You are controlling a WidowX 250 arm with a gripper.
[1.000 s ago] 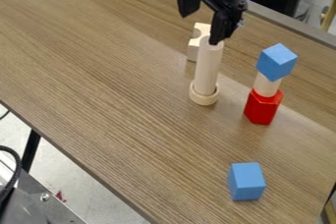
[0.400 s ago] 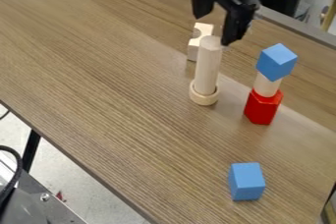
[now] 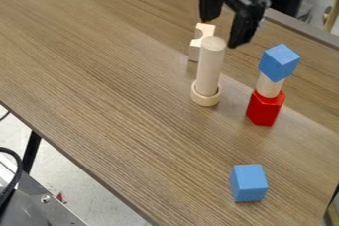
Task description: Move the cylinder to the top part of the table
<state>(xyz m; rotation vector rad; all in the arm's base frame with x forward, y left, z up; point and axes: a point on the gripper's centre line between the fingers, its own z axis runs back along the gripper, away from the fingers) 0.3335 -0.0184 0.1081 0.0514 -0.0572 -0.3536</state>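
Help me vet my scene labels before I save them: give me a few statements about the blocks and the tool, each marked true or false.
1. The tall pale cylinder stands upright with a ring around its foot. True.
2. The tool is clamped on the tall cylinder. False: the tool is open and grips nothing.
3. In the stack, the red block is at the bottom. True.
4. The stack's middle piece is blue. False: it is pale; the top cube is blue.
5. The other blue cube touches the stack. False: it sits apart on the table.
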